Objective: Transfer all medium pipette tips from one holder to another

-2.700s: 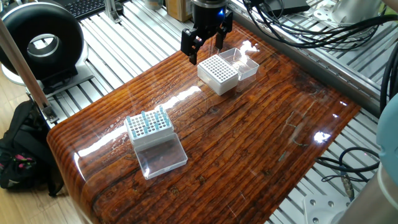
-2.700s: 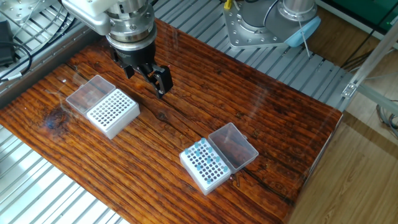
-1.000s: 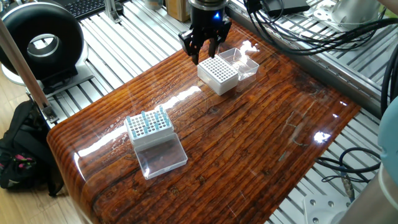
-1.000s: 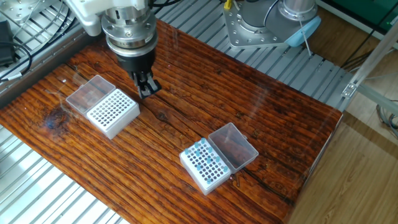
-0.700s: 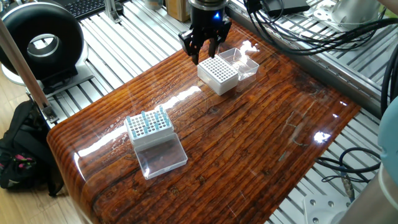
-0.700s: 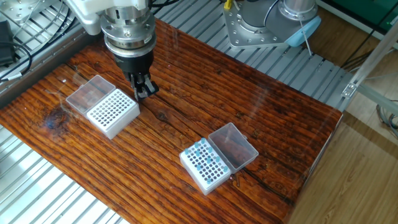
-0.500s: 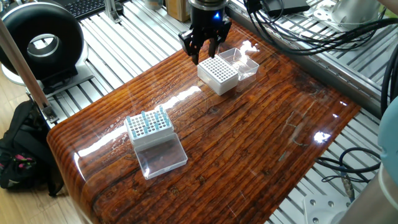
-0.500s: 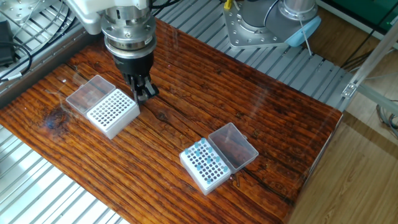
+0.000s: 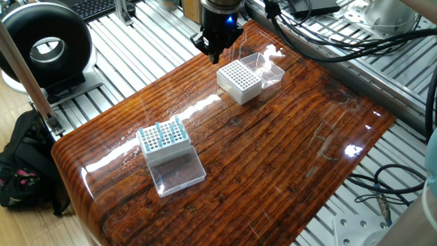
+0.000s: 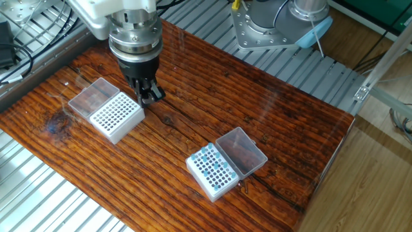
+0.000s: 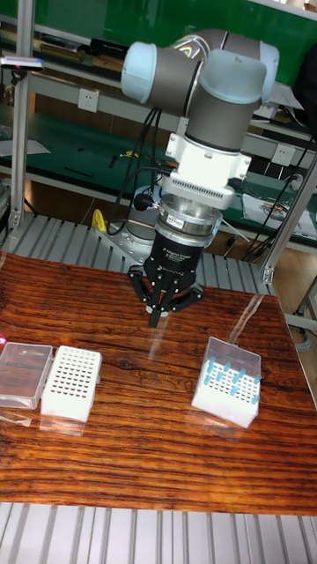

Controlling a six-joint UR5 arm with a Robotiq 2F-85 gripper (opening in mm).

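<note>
The medium pipette tips [image 9: 166, 130] are pale-blue cones standing in a white holder [image 10: 212, 171] toward the table's left end, also seen as tips [image 11: 227, 377]. Its clear lid [image 9: 177, 171] lies open beside it. A second white grid holder [image 9: 239, 80] [image 10: 116, 115] [image 11: 70, 381] shows no tips, and its clear lid [image 10: 92, 97] is open. My gripper [image 9: 217, 54] [image 10: 152, 96] [image 11: 157, 318] hangs well above the table beside this second holder. Its fingers are together and I see nothing between them.
A black ring-shaped device [image 9: 44, 44] and a black bag [image 9: 24, 171] lie off the table's left end. Cables [image 9: 328, 34] run along the far side. A metal arm base [image 10: 277, 26] stands behind the table. Slatted aluminium framing surrounds the wooden top.
The gripper, open earlier, has shut, turned about its axis and shifted closer to the tipless holder. In the last half second it moved only slightly. Holders and tips have not moved.
</note>
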